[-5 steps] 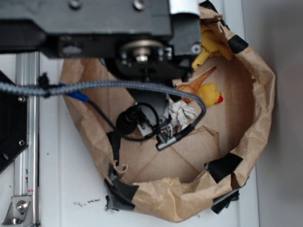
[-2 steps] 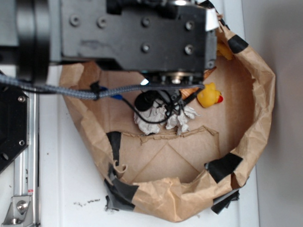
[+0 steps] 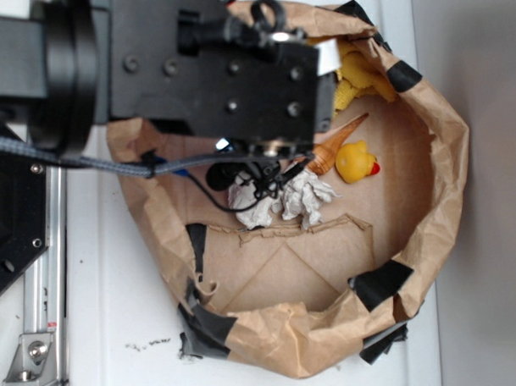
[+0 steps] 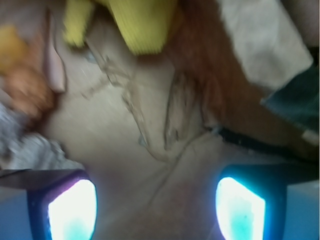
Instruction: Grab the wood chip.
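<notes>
My tool [image 4: 156, 210] is wide open and holds nothing; in the wrist view its two glowing fingertips [image 4: 72, 210] stand far apart at the bottom edge. Between and above them, on the brown paper floor, lies the wood chip [image 4: 176, 117], a dark streaky sliver, blurred. In the exterior view my arm [image 3: 203, 64] covers that place, so the chip is hidden there. That view shows instead the paper bag [image 3: 445, 166] on the white worktop [image 3: 109, 323], with a crumpled white paper [image 3: 283, 198], a spiral seashell [image 3: 336, 143] and a yellow duck [image 3: 358, 161].
</notes>
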You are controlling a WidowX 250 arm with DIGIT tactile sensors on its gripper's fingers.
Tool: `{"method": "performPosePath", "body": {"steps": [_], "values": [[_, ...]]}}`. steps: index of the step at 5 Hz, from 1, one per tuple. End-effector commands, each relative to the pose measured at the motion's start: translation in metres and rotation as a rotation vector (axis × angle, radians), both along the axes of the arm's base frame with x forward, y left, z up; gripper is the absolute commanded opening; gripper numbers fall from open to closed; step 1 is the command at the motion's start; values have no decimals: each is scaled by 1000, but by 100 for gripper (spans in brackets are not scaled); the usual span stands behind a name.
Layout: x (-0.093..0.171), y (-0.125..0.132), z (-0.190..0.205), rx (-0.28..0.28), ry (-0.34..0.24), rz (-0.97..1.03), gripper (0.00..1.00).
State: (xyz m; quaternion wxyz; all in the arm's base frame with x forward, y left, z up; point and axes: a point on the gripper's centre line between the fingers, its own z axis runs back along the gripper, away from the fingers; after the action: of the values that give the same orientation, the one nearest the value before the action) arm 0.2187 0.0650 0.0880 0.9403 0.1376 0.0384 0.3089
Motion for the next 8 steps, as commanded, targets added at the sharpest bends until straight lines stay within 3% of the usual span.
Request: {"method": "performPosePath", "body": {"steps": [1, 2, 3, 4, 6, 8], "values": [[2, 17, -15, -11, -84, 18, 100], [7, 26, -16, -15, -103, 41, 100], [16, 18, -17, -72, -116, 37, 100], [16, 9, -11, -60, -125, 21, 100], [2, 43, -26, -5, -97, 78, 100], [3, 42, -37, 1, -89, 46, 100]]}}
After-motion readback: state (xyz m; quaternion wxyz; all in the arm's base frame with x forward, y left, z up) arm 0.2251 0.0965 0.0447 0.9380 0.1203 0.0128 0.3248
